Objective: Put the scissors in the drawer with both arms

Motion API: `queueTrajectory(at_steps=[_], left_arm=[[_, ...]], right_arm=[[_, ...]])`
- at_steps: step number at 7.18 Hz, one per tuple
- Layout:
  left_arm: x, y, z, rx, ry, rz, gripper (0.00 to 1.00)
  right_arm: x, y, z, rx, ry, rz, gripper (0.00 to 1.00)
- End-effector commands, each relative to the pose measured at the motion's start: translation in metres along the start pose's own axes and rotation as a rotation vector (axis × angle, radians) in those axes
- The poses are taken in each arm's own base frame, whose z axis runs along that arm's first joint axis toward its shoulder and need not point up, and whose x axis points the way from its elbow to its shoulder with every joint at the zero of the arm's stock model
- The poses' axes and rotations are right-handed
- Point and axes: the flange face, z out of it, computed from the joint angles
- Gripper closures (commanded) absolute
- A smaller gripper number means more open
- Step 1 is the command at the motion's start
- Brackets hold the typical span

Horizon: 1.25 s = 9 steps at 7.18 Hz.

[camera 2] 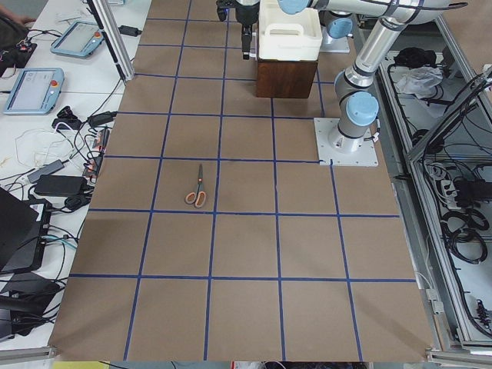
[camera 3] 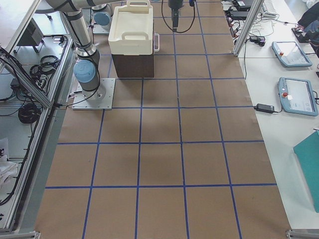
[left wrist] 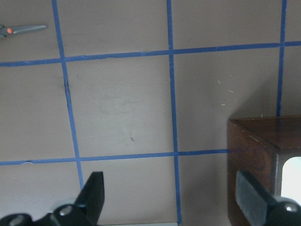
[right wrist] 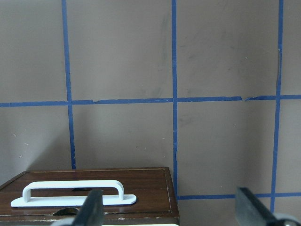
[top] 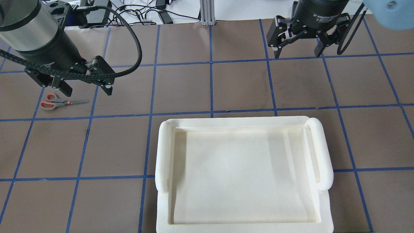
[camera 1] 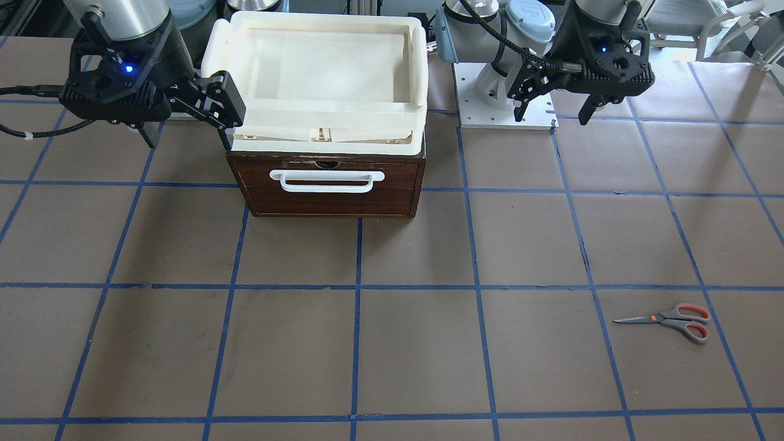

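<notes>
Both spread wide and empty, the left gripper [top: 87, 91] and right gripper [top: 297, 54] might let the flat scissors [camera 1: 667, 321], far from the closed drawer [camera 1: 327, 187], slip.

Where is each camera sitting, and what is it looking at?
Front-facing: across the table, looking back and down; shows left claw, right claw, drawer.
Overhead: up behind the shoulders, looking forward and down; both claws, tray.
Exterior left: table's left end, looking along it; left arm nearest.
Exterior right: table's right end; right arm nearest.
Left wrist: looks down past left claw.
Right wrist: looks down past right claw at handle.
Shared: front-facing and overhead both show the scissors.
</notes>
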Motion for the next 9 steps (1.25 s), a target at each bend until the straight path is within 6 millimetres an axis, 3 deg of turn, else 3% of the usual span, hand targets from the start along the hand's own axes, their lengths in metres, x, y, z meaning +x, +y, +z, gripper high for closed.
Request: queueTrajectory(at_steps=[1, 3, 4, 5, 6, 7, 8, 9], left_arm=[[-0.062, -0.024, 0.026, -0.028, -0.061, 0.250, 0.00], [-0.130, -0.030, 0.054, -0.087, -0.022, 0.453, 0.00], [-0.167, -0.034, 0.077, -0.122, 0.013, 0.508, 0.00], [-0.203, -0.035, 0.095, -0.127, 0.033, 0.561, 0.00], [-0.232, -0.034, 0.114, -0.150, 0.071, 0.595, 0.00], [-0.244, -0.044, 0.133, -0.154, 0.076, 0.625, 0.00], [-0.259, -0.068, 0.151, -0.094, 0.006, 0.717, 0.00], [-0.276, -0.077, 0.174, -0.085, -0.003, 0.896, 0.00]], right_arm=[[-0.012, -0.025, 0.024, 0.030, -0.014, 0.044, 0.00], [-0.096, -0.039, 0.099, -0.047, 0.007, -0.081, 0.00], [-0.127, -0.039, 0.124, -0.059, -0.011, -0.292, 0.00], [-0.132, -0.044, 0.156, -0.115, -0.027, -0.425, 0.00], [-0.137, -0.042, 0.162, -0.126, -0.071, -0.574, 0.00], [-0.140, -0.041, 0.167, -0.110, -0.181, -0.860, 0.00], [-0.133, -0.041, 0.169, -0.115, -0.193, -0.916, 0.00], [-0.124, -0.038, 0.178, -0.175, -0.164, -0.966, 0.00]])
